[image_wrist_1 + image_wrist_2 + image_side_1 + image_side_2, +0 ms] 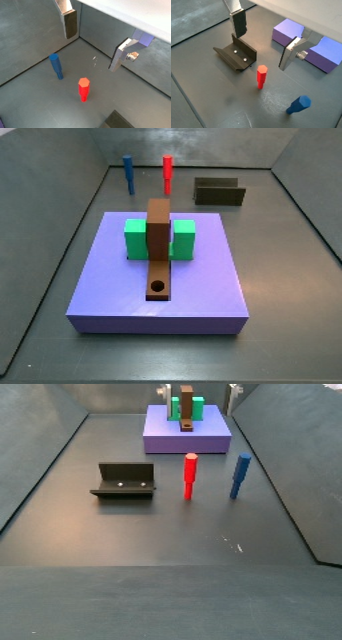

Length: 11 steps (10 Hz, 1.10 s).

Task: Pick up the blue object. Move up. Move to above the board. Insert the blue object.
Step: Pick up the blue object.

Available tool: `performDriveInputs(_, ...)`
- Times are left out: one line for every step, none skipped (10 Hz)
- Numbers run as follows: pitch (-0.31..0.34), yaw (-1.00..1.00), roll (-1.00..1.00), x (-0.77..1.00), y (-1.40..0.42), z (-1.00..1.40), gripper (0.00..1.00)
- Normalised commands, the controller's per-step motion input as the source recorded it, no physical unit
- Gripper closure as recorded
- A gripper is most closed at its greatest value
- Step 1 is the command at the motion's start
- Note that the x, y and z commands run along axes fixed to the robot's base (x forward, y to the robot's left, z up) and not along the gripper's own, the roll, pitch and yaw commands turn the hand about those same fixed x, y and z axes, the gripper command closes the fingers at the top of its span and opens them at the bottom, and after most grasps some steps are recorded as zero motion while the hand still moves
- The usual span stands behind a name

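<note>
The blue object (56, 66) is a thin blue peg standing upright on the dark floor. It also shows in the wrist view (298, 105) and in both side views (128, 173) (241, 476). The board (159, 253) is a brown plank with a round hole near its end. It passes through a green block (138, 238) and also shows in a side view (187, 414). My gripper (92, 52) (262, 51) hangs open and empty, well above the floor. The blue peg is off to one side of it, outside the jaws.
A red peg (83, 89) (261, 76) (168, 173) (190, 476) stands beside the blue one. The fixture (236, 55) (219, 192) (124, 480) stands on the floor nearby. A large purple slab (187, 293) (207, 439) (288, 31) carries the green block and board. Grey walls enclose the floor.
</note>
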Motion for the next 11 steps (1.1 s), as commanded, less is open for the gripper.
performDriveInputs(0.0, 0.0, 0.0, 0.0, 0.0, 0.0, 0.0)
performDriveInputs(-0.004, 0.0, -0.05, -0.06, 0.0, -0.11, 0.0)
performDriveInputs(-0.104, 0.0, -0.05, -0.51, -0.07, -0.23, 0.0)
performDriveInputs(-0.114, 0.18, 0.01, -0.58, -0.35, -0.3, 0.0)
performDriveInputs(-0.107, 0.1, 0.0, -0.61, -0.31, -0.32, 0.0)
performDriveInputs(-0.103, 0.05, 0.0, -0.63, -0.25, -0.32, 0.0)
performDriveInputs(-0.109, 0.0, 0.0, -0.71, -0.28, -0.25, 0.0)
performDriveInputs(-0.083, -0.01, -0.04, -0.54, -0.05, -0.26, 0.0)
performDriveInputs(-0.047, -0.03, -0.01, -0.31, 0.0, -0.17, 0.0)
performDriveInputs(0.0, 0.0, 0.0, -0.05, 0.0, -0.04, 0.0)
performDriveInputs(0.0, 0.0, 0.0, -0.02, 0.0, -0.01, 0.0)
